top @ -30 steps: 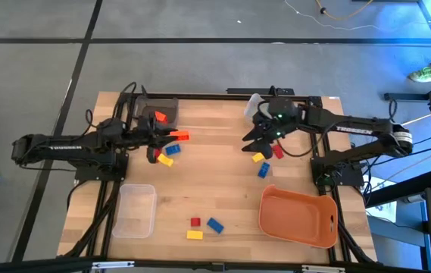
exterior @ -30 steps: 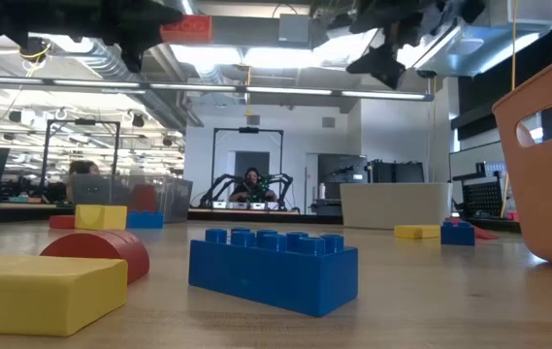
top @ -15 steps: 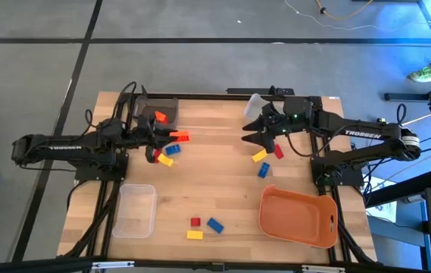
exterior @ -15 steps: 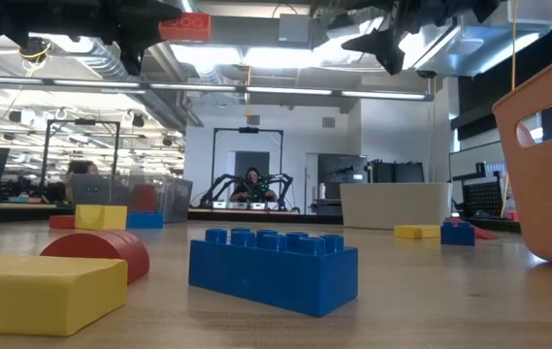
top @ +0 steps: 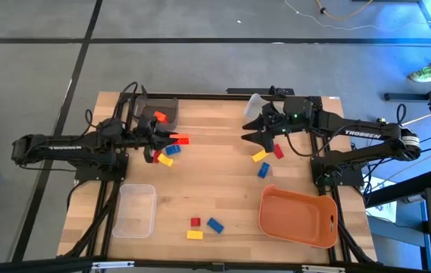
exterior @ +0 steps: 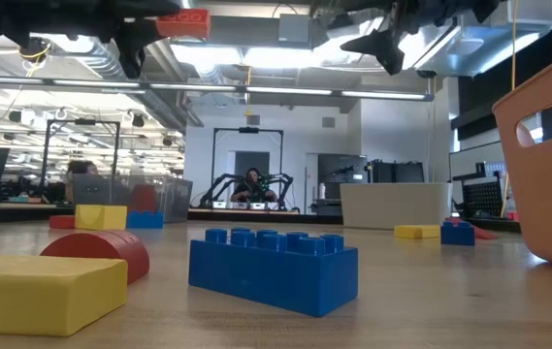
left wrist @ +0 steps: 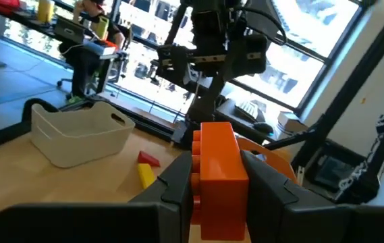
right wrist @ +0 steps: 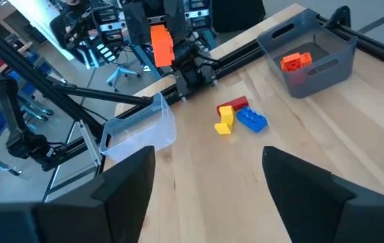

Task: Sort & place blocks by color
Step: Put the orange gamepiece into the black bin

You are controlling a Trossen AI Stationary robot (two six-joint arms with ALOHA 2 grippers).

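Orange block point(left wrist: 217, 177) clamped in left tool point(top: 171, 138), right tool point(top: 251, 137) spread empty

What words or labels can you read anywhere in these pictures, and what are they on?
"TROSSEN": white lettering on the right arm, seen from above.
White lettering on the left arm, also from above: probably the same brand, but too blurred to read surely.
The blocks, such as the orange block in the left gripper, and the bins show no readable text.
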